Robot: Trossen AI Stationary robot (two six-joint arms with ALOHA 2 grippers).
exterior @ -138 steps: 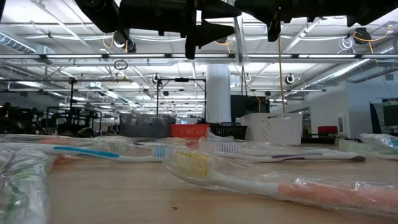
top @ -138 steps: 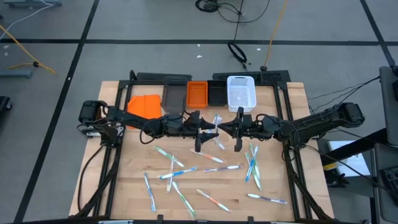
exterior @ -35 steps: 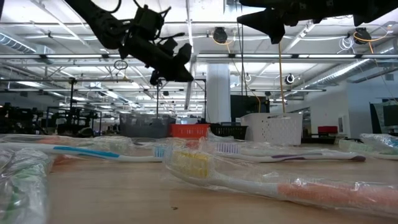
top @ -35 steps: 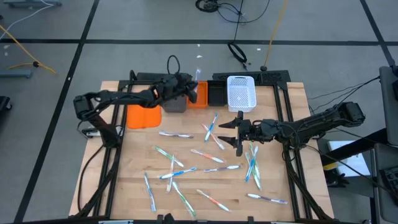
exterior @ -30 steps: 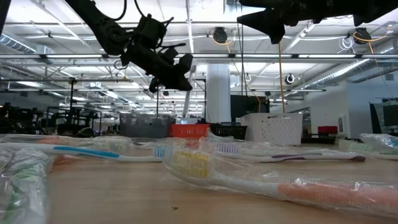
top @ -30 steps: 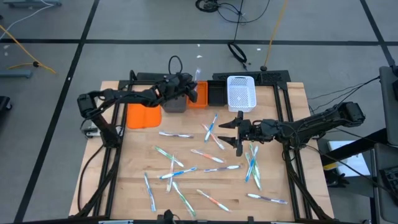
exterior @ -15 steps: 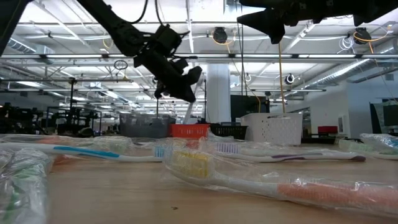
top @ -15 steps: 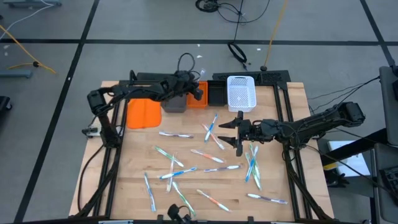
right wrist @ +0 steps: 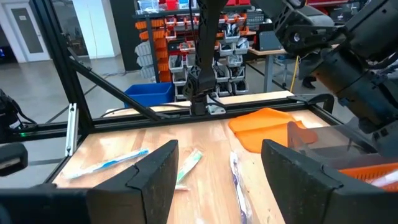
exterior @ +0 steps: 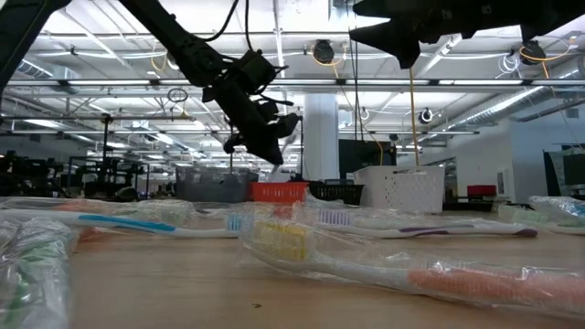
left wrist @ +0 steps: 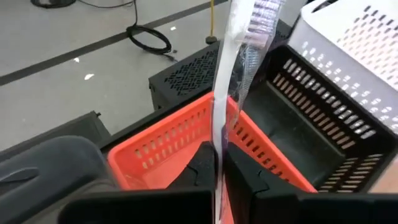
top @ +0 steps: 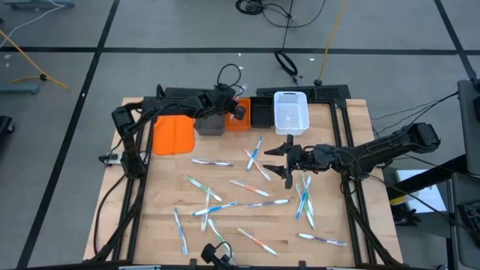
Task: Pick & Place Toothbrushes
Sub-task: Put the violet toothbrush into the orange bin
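My left gripper (top: 238,111) hangs over the orange bin (top: 241,120) at the table's far edge, shut on a white toothbrush (left wrist: 225,93) in a clear wrapper. The brush's purple-bristled head (left wrist: 260,15) sticks out ahead of the fingers. My right gripper (top: 287,159) hovers open above the middle of the table, with nothing between its fingers (right wrist: 140,177). Several more wrapped toothbrushes (top: 247,199) lie flat and scattered on the wooden table (top: 157,225). My left gripper pinches the toothbrush's handle (left wrist: 217,146) between its two fingers. The fingers come slanting down from the table's left, and the brush runs on ahead of them, head end farthest out. It is lifted clear, above the orange bin's inside.
A grey bin (top: 212,121), a black bin (top: 261,114) and a white mesh bin (top: 291,112) flank the orange one along the far edge. A flat orange piece (top: 172,135) lies to the left. Black frame rails (top: 135,210) run down both sides.
My left gripper has moved toward the table's far edge, from over the middle to over the orange bin. It has sunk a little and tipped its fingers downward. It has also closed on the toothbrush.
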